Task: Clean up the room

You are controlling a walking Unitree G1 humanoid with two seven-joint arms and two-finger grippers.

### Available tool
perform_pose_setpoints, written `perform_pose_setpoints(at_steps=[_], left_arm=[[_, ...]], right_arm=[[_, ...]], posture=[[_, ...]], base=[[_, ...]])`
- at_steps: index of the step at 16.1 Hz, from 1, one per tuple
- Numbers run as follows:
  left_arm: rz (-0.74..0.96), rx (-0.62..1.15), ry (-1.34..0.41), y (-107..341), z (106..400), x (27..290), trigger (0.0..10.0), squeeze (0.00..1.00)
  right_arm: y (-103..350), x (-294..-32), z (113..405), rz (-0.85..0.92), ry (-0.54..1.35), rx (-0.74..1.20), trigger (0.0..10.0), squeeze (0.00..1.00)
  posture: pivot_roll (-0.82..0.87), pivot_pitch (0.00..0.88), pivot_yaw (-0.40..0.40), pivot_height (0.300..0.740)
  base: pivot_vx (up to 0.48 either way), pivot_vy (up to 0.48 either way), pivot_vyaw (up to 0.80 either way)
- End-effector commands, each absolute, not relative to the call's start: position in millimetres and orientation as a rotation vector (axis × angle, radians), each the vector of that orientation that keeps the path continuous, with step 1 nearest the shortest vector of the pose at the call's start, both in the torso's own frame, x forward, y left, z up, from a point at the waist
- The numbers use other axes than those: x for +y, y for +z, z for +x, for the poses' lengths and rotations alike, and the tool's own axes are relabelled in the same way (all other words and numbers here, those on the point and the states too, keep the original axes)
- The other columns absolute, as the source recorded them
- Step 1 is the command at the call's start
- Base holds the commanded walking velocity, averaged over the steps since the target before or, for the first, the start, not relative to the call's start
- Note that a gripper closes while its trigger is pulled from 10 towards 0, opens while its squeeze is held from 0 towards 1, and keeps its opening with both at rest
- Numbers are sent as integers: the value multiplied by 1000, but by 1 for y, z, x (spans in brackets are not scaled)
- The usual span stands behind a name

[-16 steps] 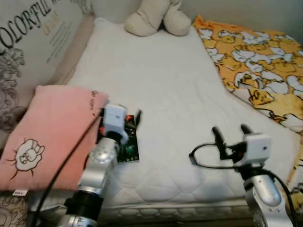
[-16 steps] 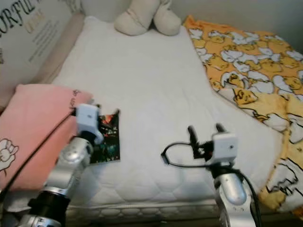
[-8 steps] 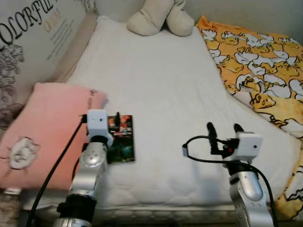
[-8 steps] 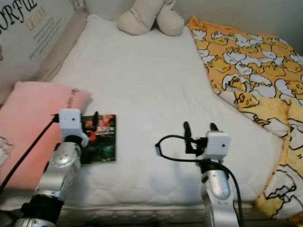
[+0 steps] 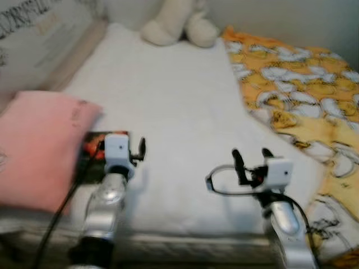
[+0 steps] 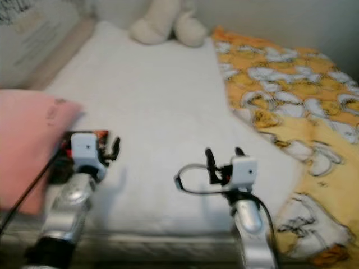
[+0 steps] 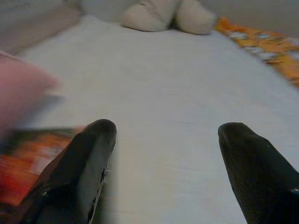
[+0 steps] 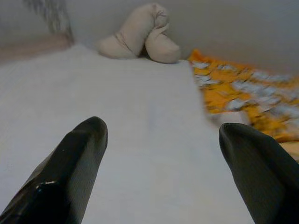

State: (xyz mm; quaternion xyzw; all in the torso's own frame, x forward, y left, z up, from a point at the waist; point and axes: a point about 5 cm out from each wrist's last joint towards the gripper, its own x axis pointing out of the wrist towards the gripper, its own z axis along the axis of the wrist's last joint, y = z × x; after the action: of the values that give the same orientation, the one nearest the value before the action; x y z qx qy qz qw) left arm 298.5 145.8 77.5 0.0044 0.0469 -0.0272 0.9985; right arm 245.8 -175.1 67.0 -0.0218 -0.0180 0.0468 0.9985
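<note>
Left wrist view shows your left gripper spread wide and empty, the book at its nine o'clock beside the pink pillow. Likely you're moving away from it, toward the yellow blanket; keep moving right. Right gripper hovers open.

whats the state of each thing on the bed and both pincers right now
left pincer: open, empty, over the mattress beside the book
right pincer: open, empty
book: lying flat, partly hidden by the left arm
pink pillow: lying flat
yellow blanket: rumpled
plush toy: against the wall
</note>
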Motion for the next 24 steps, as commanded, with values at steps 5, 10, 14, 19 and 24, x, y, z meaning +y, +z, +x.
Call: perform_pose_setpoints(at_steps=[5,10,14,19,24], left_arm=[[187,151,-45,64,299,156,10000,0],[187,125,-125,64,301,149,10000,0],[164,83,-160,70,310,145,10000,0],[193,53,-273,77,320,130,10000,0],[229,152,-253,55,316,128,10000,0]], right_arm=[[51,-189,245,10,31,51,10000,0],[39,-191,248,32,15,107,10000,0],[43,-179,254,31,60,64,10000,0],[49,-172,266,45,77,37,10000,0],[42,-175,258,32,83,61,10000,0]], posture=[[81,0,-79,740],[92,0,-92,740],[91,0,-74,740],[88,0,-76,740],[61,0,-73,740]], base=[[0,-192,-395],[0,0,-640],[0,0,-638],[0,0,-639],[0,0,-639]])
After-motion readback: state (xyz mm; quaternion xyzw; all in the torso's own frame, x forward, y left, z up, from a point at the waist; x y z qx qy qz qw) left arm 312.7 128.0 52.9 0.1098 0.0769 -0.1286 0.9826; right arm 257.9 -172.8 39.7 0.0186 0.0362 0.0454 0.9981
